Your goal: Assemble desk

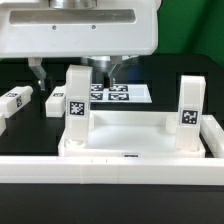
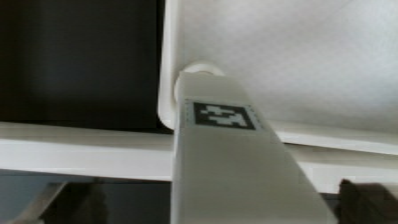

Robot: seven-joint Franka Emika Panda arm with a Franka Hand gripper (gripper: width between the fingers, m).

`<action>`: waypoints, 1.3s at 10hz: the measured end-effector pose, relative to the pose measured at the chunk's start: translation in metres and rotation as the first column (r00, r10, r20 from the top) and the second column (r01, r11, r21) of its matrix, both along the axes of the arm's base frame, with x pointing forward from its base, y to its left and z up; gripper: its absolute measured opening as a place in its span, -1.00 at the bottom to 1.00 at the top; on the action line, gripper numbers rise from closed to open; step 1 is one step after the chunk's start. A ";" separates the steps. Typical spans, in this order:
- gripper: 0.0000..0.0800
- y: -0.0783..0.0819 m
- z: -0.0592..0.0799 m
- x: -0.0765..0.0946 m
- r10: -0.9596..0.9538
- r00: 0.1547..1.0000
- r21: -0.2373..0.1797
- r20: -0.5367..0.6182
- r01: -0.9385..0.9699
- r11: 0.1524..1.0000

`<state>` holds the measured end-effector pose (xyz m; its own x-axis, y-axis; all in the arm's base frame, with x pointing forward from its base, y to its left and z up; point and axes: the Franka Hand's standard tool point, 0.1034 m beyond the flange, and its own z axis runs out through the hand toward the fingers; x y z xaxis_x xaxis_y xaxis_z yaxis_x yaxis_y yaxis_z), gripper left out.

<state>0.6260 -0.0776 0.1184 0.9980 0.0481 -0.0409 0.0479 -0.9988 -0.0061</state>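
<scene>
The white desk top (image 1: 130,128), a tray with a raised rim, lies at the front of the table. Two white tagged legs stand upright in its corners: one at the exterior view's left (image 1: 75,112), one at the right (image 1: 190,112). My gripper (image 1: 75,72) hangs over the left leg, with one dark finger on each side of the leg's top. In the wrist view the leg (image 2: 222,150) runs between the fingers (image 2: 361,200) down to the corner socket of the desk top (image 2: 285,50). Dark gaps show on both sides, so the gripper (image 2: 214,205) is open.
Two more white tagged legs lie on the black table at the exterior view's left, one at the edge (image 1: 14,101) and one nearer the desk top (image 1: 54,101). The marker board (image 1: 122,93) lies behind the desk top. A long white bar (image 1: 110,168) runs along the front.
</scene>
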 end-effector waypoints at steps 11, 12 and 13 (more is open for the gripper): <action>-0.28 0.007 0.000 0.000 -0.320 0.947 -0.013 0.000 0.320 0.947; -0.28 0.012 -0.001 0.000 -0.429 0.903 -0.018 0.001 0.429 0.903; -0.28 0.013 -0.001 0.000 -0.500 0.866 -0.016 0.000 0.500 0.866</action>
<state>0.6261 -0.0643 0.1176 0.8879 -0.4581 -0.0421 -0.4581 -0.8888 0.0097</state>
